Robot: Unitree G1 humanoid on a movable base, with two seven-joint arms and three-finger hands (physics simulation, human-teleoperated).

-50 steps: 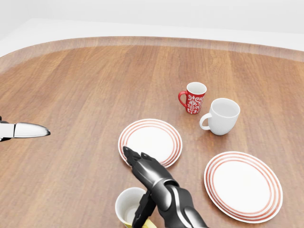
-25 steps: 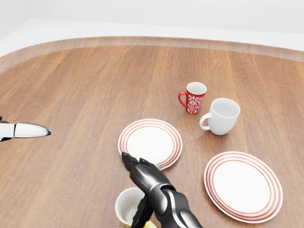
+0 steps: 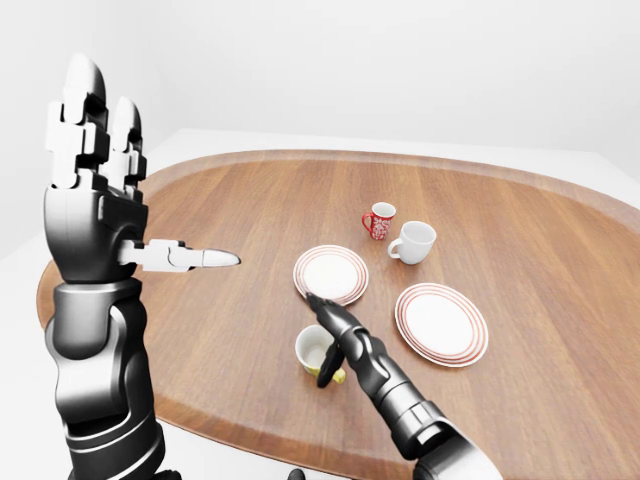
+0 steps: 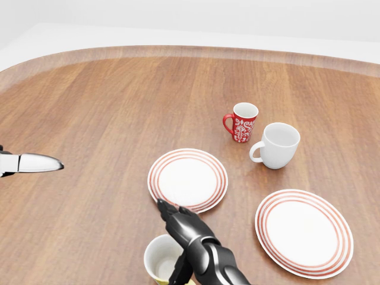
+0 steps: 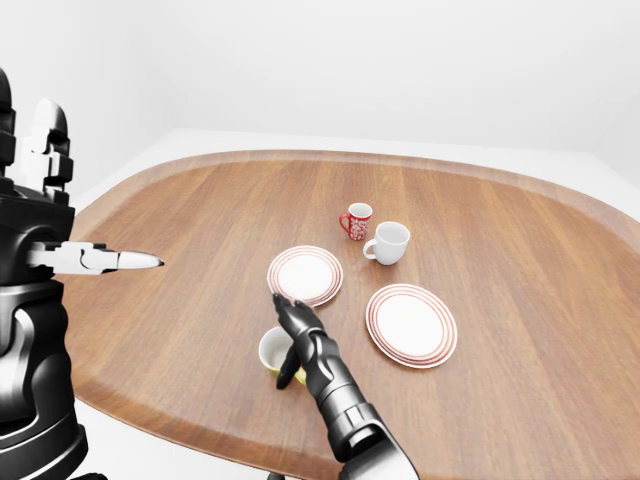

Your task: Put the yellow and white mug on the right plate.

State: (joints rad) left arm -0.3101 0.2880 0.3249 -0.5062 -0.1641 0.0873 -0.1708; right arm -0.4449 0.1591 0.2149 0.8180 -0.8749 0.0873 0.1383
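Right hand, fingers close together, rests beside the yellow and white mug on the desk. Left hand is raised, fingers extended. The right plate lies bare.

Red patterned mug just beside a white mug, left striped plate, wooden table.

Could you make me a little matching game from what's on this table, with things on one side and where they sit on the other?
Things:
1. red patterned mug
2. plain white mug
3. yellow and white mug
4. right plate

Places in the head view:
A. bottom edge, beside the right hand
B. lower right, bare
C. highest up
D. just right of the red one

Pairs: 1-C, 2-D, 3-A, 4-B
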